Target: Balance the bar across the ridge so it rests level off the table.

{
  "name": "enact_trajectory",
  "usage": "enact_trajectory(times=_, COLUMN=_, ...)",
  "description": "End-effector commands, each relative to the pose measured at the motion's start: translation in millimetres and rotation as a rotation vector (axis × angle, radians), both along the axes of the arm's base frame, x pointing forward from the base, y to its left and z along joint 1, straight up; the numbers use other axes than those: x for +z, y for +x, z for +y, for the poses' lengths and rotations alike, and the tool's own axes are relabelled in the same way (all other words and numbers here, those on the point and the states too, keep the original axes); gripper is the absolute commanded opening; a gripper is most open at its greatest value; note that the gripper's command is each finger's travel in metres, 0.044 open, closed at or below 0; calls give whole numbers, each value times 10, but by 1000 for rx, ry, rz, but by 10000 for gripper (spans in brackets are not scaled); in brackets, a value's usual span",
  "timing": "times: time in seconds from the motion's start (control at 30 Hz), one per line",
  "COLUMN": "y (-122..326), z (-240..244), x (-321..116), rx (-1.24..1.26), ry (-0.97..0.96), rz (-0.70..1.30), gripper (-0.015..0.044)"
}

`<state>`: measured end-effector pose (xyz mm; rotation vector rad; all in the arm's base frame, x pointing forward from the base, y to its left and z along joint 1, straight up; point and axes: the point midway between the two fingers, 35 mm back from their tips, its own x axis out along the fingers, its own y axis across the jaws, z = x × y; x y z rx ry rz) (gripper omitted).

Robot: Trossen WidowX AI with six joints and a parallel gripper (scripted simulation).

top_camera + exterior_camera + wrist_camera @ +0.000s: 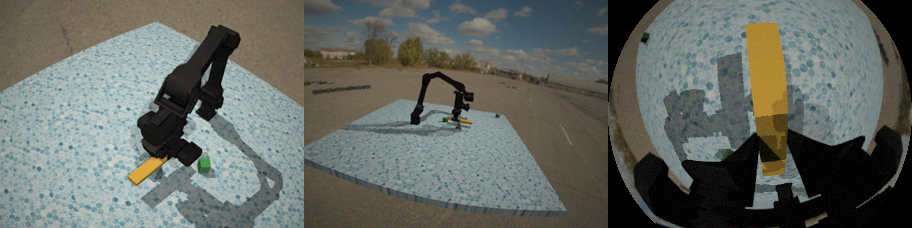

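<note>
The yellow-orange bar (147, 170) (465, 121) (768, 70) is held off the table, with its long far part reaching out past the fingers. My gripper (455, 120) (771, 134) is shut on the bar, nearer its arm-side end than its far end. In the top view the wrist hides the fingertips and that end. The pale teal ridge (155, 175) (458, 126) stands on the table under the bar, a little outward of the fingers. Its top is at or just below the bar's underside; I cannot tell whether they touch. The ridge is not made out in the wrist view.
A green cube (205, 165) (445, 119) (727, 154) sits on the speckled blue table (87, 125) (454, 162), beside the bar's arm-side end. A small dark green block (497, 116) (645, 37) lies near the table's far corner. Arm shadows cross the table.
</note>
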<state>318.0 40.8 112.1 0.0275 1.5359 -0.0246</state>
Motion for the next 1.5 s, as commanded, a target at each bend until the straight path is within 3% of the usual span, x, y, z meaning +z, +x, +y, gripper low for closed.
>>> enact_trajectory(times=0.0, y=1, z=4, x=-10, rx=1, ry=3, rz=0, gripper=0)
enact_trajectory(times=1.47, y=-5, z=4, x=-47, rx=1, ry=3, rz=0, gripper=0)
